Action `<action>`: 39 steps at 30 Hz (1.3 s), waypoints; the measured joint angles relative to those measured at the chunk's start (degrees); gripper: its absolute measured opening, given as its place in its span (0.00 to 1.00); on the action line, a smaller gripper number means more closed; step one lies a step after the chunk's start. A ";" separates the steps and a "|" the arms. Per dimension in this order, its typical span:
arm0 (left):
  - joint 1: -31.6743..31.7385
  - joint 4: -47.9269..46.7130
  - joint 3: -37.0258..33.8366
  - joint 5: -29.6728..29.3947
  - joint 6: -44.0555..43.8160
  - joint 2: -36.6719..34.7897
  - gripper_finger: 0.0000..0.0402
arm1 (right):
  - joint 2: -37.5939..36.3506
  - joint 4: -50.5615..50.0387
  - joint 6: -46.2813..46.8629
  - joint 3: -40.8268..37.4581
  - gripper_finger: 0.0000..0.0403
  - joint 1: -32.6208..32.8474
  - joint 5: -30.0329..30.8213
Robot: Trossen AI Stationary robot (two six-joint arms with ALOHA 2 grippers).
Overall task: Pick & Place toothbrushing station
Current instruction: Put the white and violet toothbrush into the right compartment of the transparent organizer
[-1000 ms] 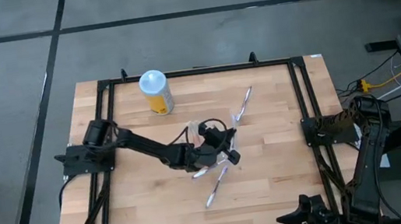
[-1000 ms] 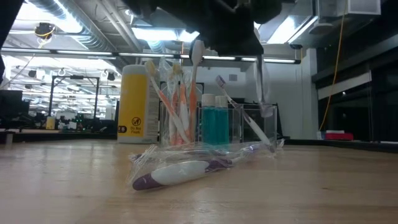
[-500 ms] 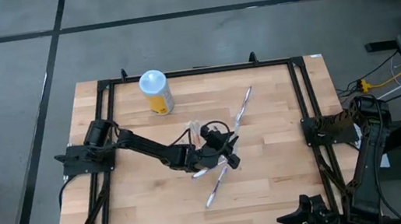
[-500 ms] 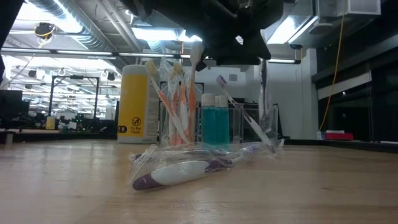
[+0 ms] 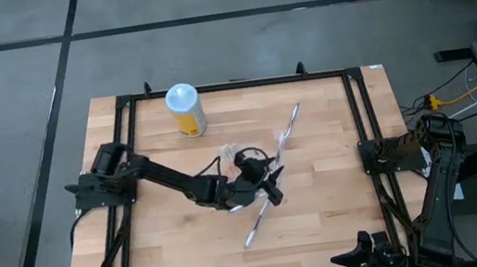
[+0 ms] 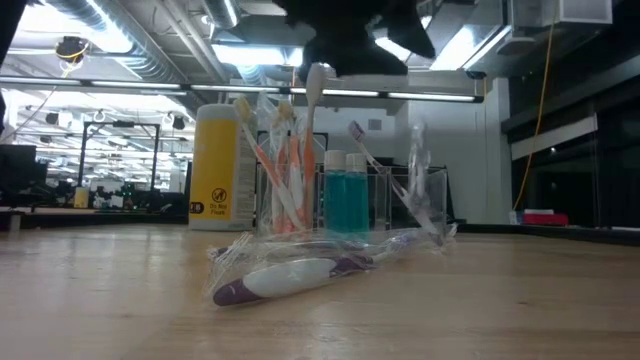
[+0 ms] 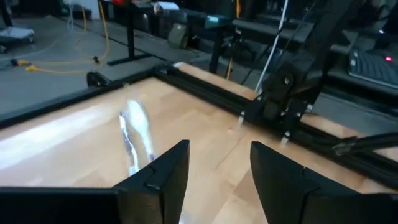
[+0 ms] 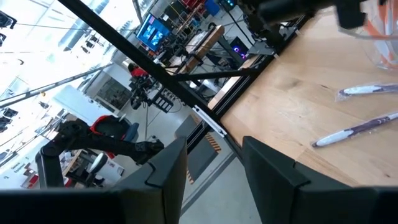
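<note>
A clear holder [image 6: 285,175] stands mid-table and holds orange and whitish toothbrushes. One whitish toothbrush [image 6: 317,85] stands upright in it, head up. Two small blue bottles [image 6: 346,195] stand beside it in a clear compartment. My left gripper [image 6: 360,30] hangs open just above the holder [image 5: 234,153], touching nothing; in its wrist view the fingers [image 7: 165,177] are spread and hold nothing. Wrapped toothbrushes lie on the table: one far right of the holder [image 5: 287,129], one nearer the front [image 5: 258,222], one purple-white [image 6: 300,272]. My right gripper [image 5: 360,252] waits open at the near right corner.
A yellow bottle with a white cap [image 5: 185,110] stands far left of the holder. A black frame [image 5: 213,87] runs around the wooden table top. A clear wrapper [image 6: 420,185] stands up to the right of the blue bottles.
My left gripper has opened and let go of the clear wrapper, which stays upright to the right of the blue bottles. The gripper has then gone up, clear of the wrapper.
</note>
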 joint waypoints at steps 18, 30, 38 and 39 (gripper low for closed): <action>-1.65 -8.19 -0.02 2.06 -4.95 -6.22 0.33 | 0.00 -1.85 -1.54 -0.02 0.37 -1.80 3.55; -4.87 -14.08 0.00 -1.05 -3.12 -11.14 0.24 | -0.22 -47.05 47.69 -3.94 0.31 -9.07 -4.81; -7.90 -14.35 0.00 -3.43 -4.45 -11.98 0.24 | -3.98 -32.76 48.04 -15.57 0.31 -14.65 -5.70; -8.23 -14.30 0.07 -3.45 -4.80 -12.07 0.24 | -4.54 -29.71 48.00 -17.62 0.31 -15.48 -5.34</action>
